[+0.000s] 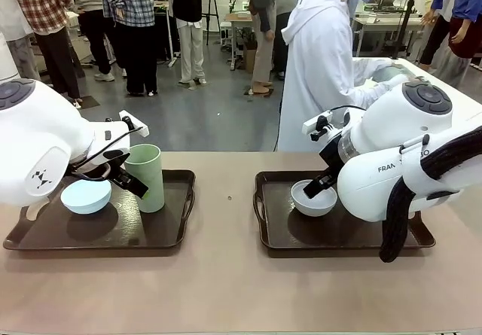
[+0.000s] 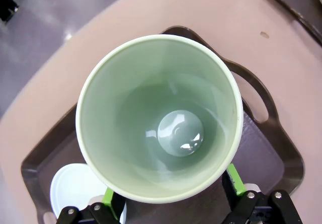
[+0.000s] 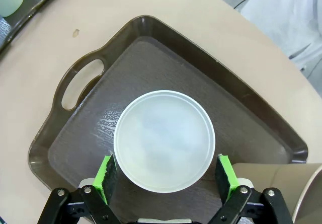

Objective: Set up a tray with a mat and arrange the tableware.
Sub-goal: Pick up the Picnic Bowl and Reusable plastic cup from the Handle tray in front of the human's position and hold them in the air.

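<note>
Two dark brown trays sit on the table, each with a dark textured lining that looks like the mat. On the left tray (image 1: 177, 229) stand a pale blue bowl (image 1: 85, 196) and a pale green cup (image 1: 147, 171). My left gripper (image 1: 124, 175) is open, its green pads (image 2: 234, 179) flanking the cup (image 2: 156, 113) high on its sides. On the right tray (image 1: 275, 233) rests a white bowl (image 1: 310, 202). My right gripper (image 3: 166, 176) is open, straddling that bowl (image 3: 163, 138) from above. A tan-brown cup (image 3: 282, 186) stands beside it.
A person in a white hooded top (image 1: 324, 56) stands at the table's far side, behind the right tray. A bare strip of table (image 1: 226, 199) with a small speck separates the trays. My bulky right arm (image 1: 407, 154) hangs over the right tray's far end.
</note>
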